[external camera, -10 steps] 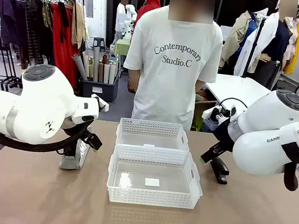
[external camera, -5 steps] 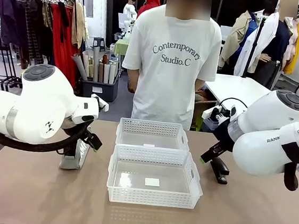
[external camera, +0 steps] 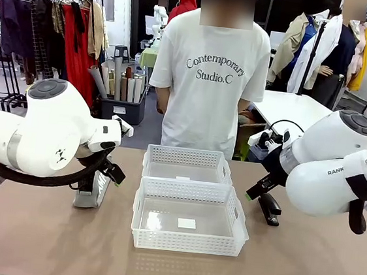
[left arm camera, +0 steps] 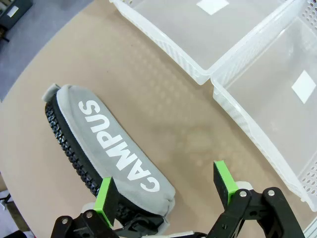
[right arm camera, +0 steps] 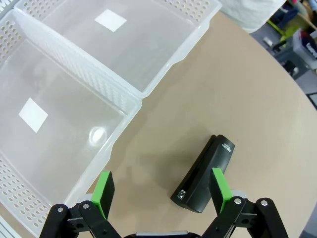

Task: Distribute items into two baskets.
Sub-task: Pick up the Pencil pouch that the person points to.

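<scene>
Pouch (left arm camera: 99, 144) is placed under L fingers (left arm camera: 108, 201), left of baskets (external camera: 185, 241); stapler (right arm camera: 203, 173) under R fingers (right arm camera: 220, 184); both pairs wide, empty.

"CAMPUS", white caps, runs along the grey pouch (left arm camera: 99, 134), just ahead of my left gripper (left arm camera: 165, 184), with the word's first letter nearest one green pad. The black stapler (right arm camera: 202, 174), close ahead of my right gripper (right arm camera: 161, 186), has small white print on its far end that is too small to read. White T-shirt (external camera: 207, 100) on the person, far beyond both hands: "Contemporary Studio.C". My right arm (external camera: 336, 186) shows the fragments "RANK" and "OT".
</scene>
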Robot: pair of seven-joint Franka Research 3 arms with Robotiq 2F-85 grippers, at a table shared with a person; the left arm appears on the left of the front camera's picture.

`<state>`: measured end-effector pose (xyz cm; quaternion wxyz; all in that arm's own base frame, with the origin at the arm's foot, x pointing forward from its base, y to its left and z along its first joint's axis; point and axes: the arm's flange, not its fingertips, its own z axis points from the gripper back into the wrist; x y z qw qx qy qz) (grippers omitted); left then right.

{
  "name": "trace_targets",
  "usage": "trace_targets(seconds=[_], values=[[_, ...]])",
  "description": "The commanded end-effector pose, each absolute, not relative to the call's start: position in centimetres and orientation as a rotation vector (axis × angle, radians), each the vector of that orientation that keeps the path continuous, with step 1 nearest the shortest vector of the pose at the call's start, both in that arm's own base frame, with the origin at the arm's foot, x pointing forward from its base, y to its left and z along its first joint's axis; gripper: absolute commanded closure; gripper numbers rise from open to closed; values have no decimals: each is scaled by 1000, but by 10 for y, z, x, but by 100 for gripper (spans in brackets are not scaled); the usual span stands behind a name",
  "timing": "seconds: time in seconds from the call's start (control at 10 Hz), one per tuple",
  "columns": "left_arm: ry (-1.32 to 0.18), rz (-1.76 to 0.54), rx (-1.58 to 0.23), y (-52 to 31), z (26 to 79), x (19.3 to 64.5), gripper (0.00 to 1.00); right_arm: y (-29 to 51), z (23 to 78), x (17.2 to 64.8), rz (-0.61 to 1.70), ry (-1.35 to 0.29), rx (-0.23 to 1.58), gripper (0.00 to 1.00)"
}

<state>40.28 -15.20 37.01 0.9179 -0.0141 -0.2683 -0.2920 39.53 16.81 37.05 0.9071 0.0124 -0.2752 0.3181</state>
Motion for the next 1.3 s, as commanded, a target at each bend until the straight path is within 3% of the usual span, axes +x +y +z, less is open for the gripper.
trace_targets(seconds=[0.0,0.8,1.2], values=[[-552,-601,-29,-152,370,403,0,168,371,395,656,-568,26,0],[-552,-601,-29,-152,370,403,0,168,371,395,657,-568,26,0],[-503,-570,-59,-158,399,399,0,167,396,393,656,-540,195,0]])
